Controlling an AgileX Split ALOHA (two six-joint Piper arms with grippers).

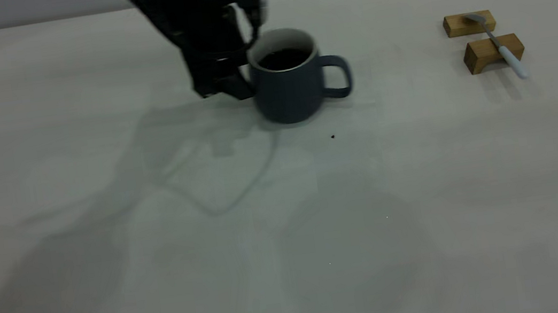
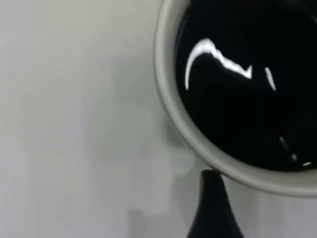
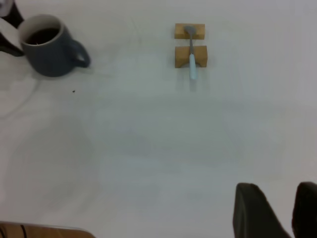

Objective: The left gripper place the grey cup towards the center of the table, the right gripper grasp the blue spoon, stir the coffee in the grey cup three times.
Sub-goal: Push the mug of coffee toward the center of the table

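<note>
The left end effector (image 1: 241, 78) sits against the grey cup (image 1: 287, 88) of coffee (image 1: 285, 58) on the table (image 1: 289, 230); I cannot tell its grip. Well off beyond the cup's handle, the blue spoon (image 1: 505, 51) lies across two wooden blocks (image 1: 484, 38). The right end effector (image 3: 282, 208) hangs released, far from the spoon.

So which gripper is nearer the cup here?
Left. The left gripper is right against the side of the cup opposite its handle. The right gripper hangs over bare table, well away from the cup, and is open.
</note>
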